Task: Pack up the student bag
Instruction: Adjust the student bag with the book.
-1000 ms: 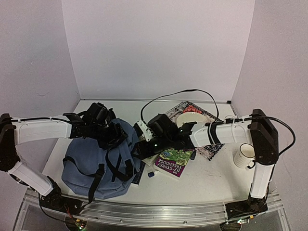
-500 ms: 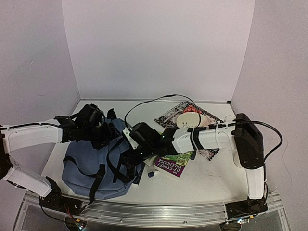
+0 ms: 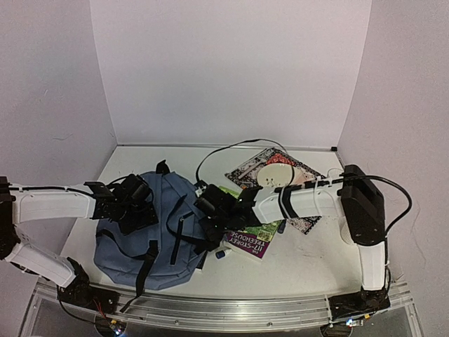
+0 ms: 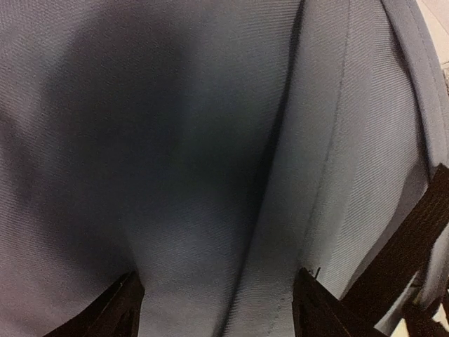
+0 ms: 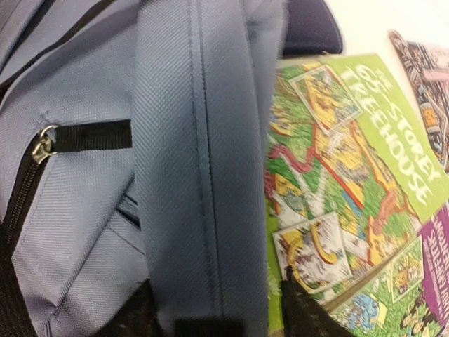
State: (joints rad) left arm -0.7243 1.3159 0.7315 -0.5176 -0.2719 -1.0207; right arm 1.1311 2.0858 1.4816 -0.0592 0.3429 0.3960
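The student bag (image 3: 151, 235), grey-blue with black straps, lies flat on the table's left half. My left gripper (image 3: 138, 213) rests on its upper left. In the left wrist view the fingers (image 4: 121, 309) stand wide apart, with only bag fabric (image 4: 210, 175) between them. My right gripper (image 3: 210, 216) is at the bag's right edge. In the right wrist view it is open and straddles a grey-blue fabric band (image 5: 203, 175), with much of a book showing beside the right finger (image 5: 303, 309). A zipper pull (image 5: 43, 144) shows at the left.
A green Treehouse book (image 3: 254, 236) lies against the bag's right side and also shows in the right wrist view (image 5: 351, 196). A colourful magazine (image 3: 303, 221) with a white disc (image 3: 276, 174) lies behind. A small blue-white object (image 3: 220, 254) lies at the front. The right arm's cable (image 3: 238, 145) loops above.
The left gripper has come down and moved toward the front left. The bunched bag top has dropped and spread flat. The right gripper reached left to the bag's edge and stays there.
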